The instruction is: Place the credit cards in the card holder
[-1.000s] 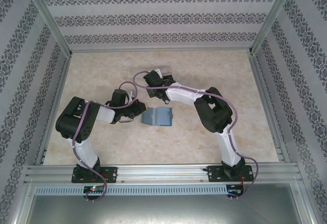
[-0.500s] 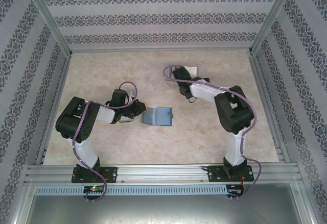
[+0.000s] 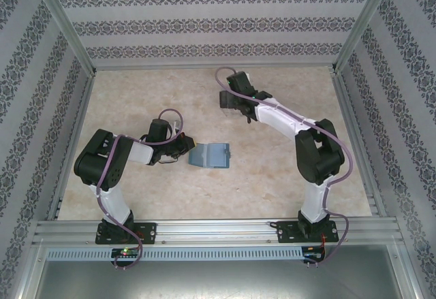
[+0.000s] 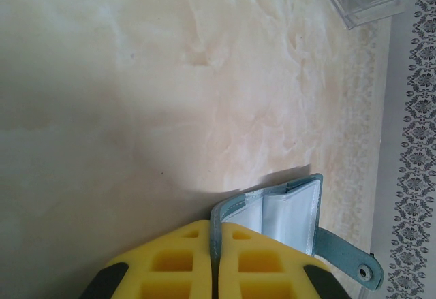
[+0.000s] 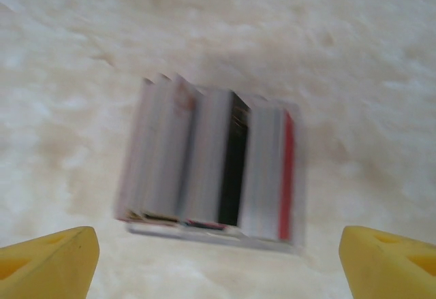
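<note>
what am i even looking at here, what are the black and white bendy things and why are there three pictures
Those are two robot arms, bolted to the near edge of a beige marbled table. The wide picture comes from a fixed camera above and behind them. The other two come from a small camera on each wrist, so the yellow shapes at the bottom are that arm's own fingers.

The left claw is shut on one edge of a teal-blue folding wallet, which lies open on the table. The right claw is open and holds nothing. It hangs over a clear plastic stand with thin cards standing in it, a dark one and a red one among them. That picture is blurred, so finer detail is lost.
</note>
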Motion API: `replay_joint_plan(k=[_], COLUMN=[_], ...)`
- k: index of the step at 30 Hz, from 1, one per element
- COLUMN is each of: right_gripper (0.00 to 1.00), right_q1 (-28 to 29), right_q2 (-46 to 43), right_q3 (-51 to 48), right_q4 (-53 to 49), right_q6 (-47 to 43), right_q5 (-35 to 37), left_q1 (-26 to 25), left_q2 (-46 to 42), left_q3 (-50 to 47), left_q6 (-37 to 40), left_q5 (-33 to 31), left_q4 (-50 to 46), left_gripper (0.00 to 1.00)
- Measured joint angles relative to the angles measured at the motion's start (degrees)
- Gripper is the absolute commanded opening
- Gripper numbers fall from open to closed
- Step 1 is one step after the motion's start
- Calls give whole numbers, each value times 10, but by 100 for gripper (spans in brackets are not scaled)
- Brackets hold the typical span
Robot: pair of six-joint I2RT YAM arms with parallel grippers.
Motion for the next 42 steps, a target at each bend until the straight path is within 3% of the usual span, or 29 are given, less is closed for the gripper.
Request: replay_joint_plan(k=[8, 15, 23, 34, 42], right_gripper=[86, 64, 43, 46, 31], right_q1=[46, 49, 49, 45, 45], right_q2=[117, 185, 194, 196, 237], right_q3=[140, 192, 216, 223, 269], right_q4=[-55, -106, -129, -151, -164], right_q6=[-3, -2, -2, -3, -3], right_q5=[73, 133, 151, 144, 133], left_q1=[0, 0, 0, 0, 0], left_q2=[3, 3, 4, 5, 3], left_q3=[3, 4, 5, 6, 9], left_q6=[0, 0, 0, 0, 2], left_q5=[3, 2, 3, 5, 2], left_q4=[-1, -3, -6, -7, -15], left_gripper=[0, 0, 0, 0, 0])
